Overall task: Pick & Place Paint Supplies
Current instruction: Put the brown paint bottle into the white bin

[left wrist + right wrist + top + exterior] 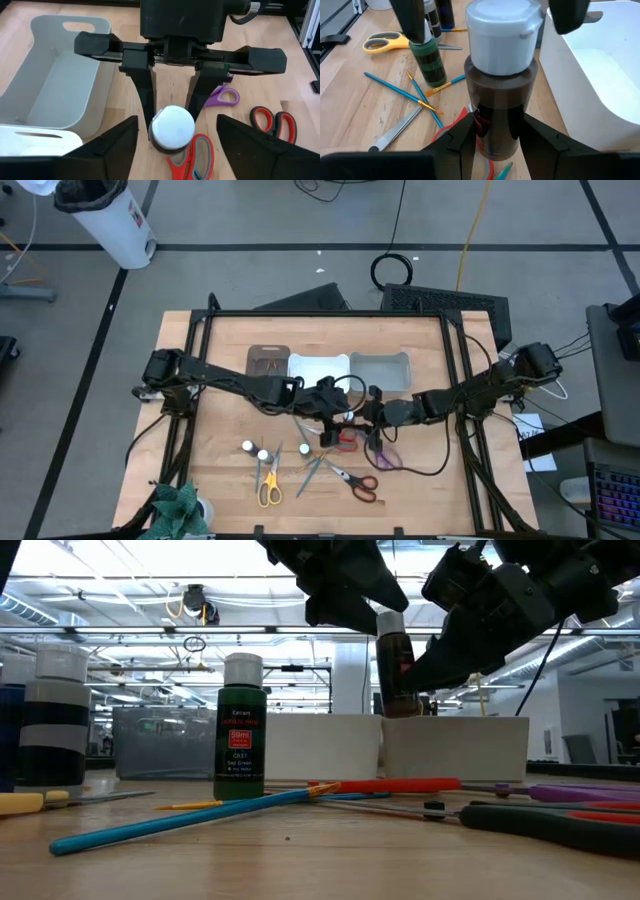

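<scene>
My right gripper (495, 145) is shut on a brown bottle with a white cap (500, 75), held upright above the table's middle; the bottle also shows in the low view (394, 665). My left gripper (175, 122) is open above the bottle, its fingers standing wide on either side of the cap (172, 127) without touching it. A green bottle (242, 730) stands on its base on the table. Two more white-capped bottles (255, 450), thin teal brushes (310, 465) and yellow (268, 485), red (347, 440), purple (385, 455) and black-handled scissors (358, 482) lie on the wood. My right gripper pinches the brown bottle's body below its shoulder (492, 127) between its two fingers (457, 137). The fingers come slanting down from the table's right side. The bottle stands upright in the hold, cap up, its base (398, 712) lifted clear of the table.
Three bins stand in a row at the far middle: brown (268, 360), white (320, 367) and grey (380, 368). The two arms meet closely over the table's middle. A green plant (180, 510) sits at the near left corner.
</scene>
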Robot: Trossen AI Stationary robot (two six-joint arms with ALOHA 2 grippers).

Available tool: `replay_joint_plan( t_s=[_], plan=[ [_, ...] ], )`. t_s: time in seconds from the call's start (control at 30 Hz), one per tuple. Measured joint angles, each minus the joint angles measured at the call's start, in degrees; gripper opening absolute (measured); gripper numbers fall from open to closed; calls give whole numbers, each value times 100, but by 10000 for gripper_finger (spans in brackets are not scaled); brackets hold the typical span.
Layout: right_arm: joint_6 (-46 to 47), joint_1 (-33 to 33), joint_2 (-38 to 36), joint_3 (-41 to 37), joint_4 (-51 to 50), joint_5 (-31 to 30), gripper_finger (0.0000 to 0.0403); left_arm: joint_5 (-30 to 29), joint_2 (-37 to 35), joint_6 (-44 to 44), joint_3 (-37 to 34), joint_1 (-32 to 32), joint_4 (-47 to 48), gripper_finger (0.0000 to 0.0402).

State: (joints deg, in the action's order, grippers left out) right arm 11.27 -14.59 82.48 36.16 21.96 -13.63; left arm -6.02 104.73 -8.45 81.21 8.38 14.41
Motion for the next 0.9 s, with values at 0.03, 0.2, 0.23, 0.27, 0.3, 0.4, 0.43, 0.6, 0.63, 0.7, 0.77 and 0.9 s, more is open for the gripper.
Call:
replay_joint_plan(
  t_s=[0.03,0.2,0.23,0.27,0.3,0.4,0.43,0.6,0.63,0.7,0.77,0.9],
  plan=[
    [0,0,0,0,2,-2,123,0,0,26,0,0,2,255],
    [0,0,0,0,11,11,123,26,63,38,0,-38,-113,179],
    [0,0,1,0,12,14,123,26,72,38,0,-49,-129,163],
    [4,0,0,0,9,9,123,51,76,33,-2,-67,-123,148],
    [7,0,0,0,13,8,123,53,76,30,-2,-75,-126,134],
    [17,0,3,0,-3,14,123,125,105,-25,0,-114,-125,122],
    [16,0,9,-2,-15,17,123,129,114,-31,0,-120,-122,122],
    [4,0,7,-2,9,-4,125,-7,107,-22,0,-114,-125,122],
    [8,0,7,-2,7,-8,129,-58,106,-22,0,-108,-126,122],
    [35,4,7,-2,38,-28,138,-197,64,-12,0,-77,-104,122],
    [38,2,-24,0,16,-29,152,-254,21,35,-1,-69,-110,122],
    [-175,47,-389,4,-489,-17,185,-418,-166,50,-11,-42,-51,122]
  ],
)
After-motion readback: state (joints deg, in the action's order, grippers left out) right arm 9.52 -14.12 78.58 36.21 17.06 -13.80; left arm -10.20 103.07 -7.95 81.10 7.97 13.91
